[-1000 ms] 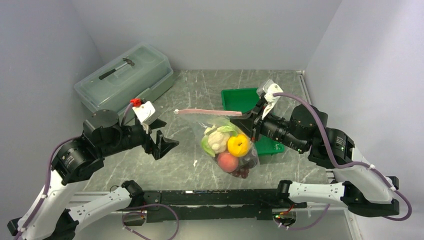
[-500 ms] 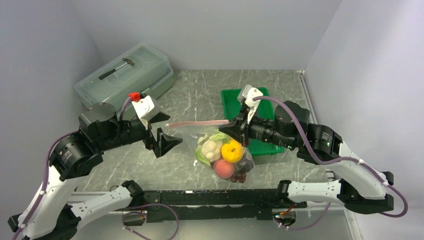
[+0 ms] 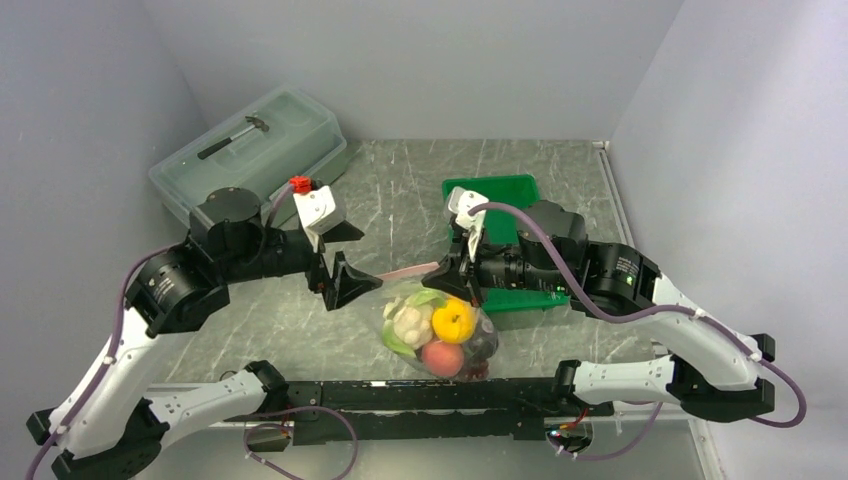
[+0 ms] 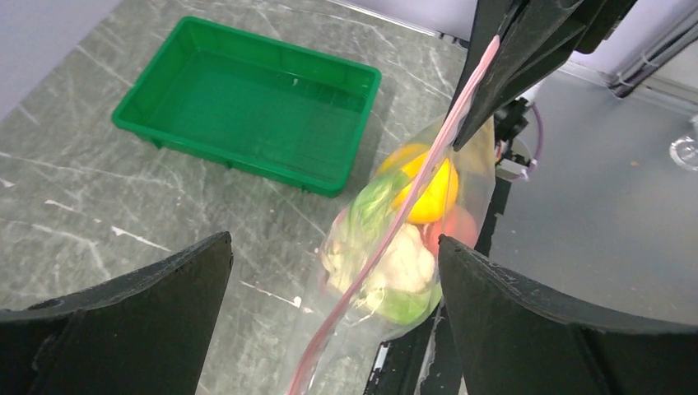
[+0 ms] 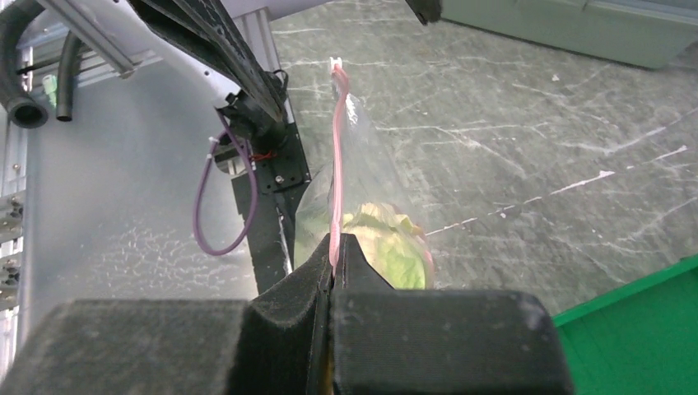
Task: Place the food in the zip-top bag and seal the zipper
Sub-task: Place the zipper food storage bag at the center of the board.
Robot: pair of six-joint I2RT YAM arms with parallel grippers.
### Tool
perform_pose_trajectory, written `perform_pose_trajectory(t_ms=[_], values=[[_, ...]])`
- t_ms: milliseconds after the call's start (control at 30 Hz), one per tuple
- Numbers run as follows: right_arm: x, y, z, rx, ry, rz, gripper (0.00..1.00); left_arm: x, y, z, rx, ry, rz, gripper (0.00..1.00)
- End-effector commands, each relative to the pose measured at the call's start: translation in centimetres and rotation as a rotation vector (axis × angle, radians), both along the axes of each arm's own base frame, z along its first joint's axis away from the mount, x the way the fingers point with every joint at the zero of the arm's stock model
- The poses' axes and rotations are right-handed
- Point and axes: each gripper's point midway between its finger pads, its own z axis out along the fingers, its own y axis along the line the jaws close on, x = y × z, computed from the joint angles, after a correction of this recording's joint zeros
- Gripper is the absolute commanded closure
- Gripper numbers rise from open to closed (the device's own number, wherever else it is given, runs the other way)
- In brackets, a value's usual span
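Grey walls (image 3: 400, 60) close in the table (image 3: 420, 180) on three sides, so you have little room to swing. Its marbled top looks hard and smooth, and crinkly plastic will likely slide on it. The lidded box (image 3: 250, 150) sits far left, well apart from the work. The green tray (image 3: 490, 183) lies right of centre.

The zip-top bag (image 3: 435, 325) hangs just in front of the tray's left end, near the table's near edge. I cannot tell whether its belly rests on the top. It is limp film, and the food (image 3: 440, 335) makes it a bottom-heavy pouch that will probably sway: cauliflower (image 3: 410, 322), yellow pepper (image 3: 453, 320) and peach (image 3: 438, 357) show through.

Take hold only at the zipper (image 4: 428, 177), the one firm line. Your right claw (image 5: 336, 255) is clamped on one end of that strip. Your left claw (image 3: 345, 262) stands wide apart and holds nothing, and the strip's free length runs between its fingers. Pinch there gently, because the film can slip or tear.
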Motion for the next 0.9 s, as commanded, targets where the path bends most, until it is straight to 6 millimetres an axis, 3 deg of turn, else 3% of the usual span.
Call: perform_pose_trajectory(t_ms=[0, 300, 600, 867], values=[[-0.7, 1.0, 3.6, 0.121, -0.044, 0.063, 1.00, -1.6, -1.0, 1.4, -0.037, -0.039, -0.130, 0.00], [-1.2, 1.4, 4.4, 0.156, -0.046, 0.096, 1.00, -3.5, -2.1, -0.4, -0.029, 0.039, -0.274, 0.00], [-1.1, 1.3, 6.5, 0.212, -0.064, 0.090, 1.00, -3.6, -2.9, -3.1, -0.016, 0.108, -0.308, 0.03], [-0.8, 1.4, 7.8, 0.245, -0.071, 0.077, 1.00, -3.7, -3.0, -4.0, -0.012, 0.125, -0.313, 0.06]])
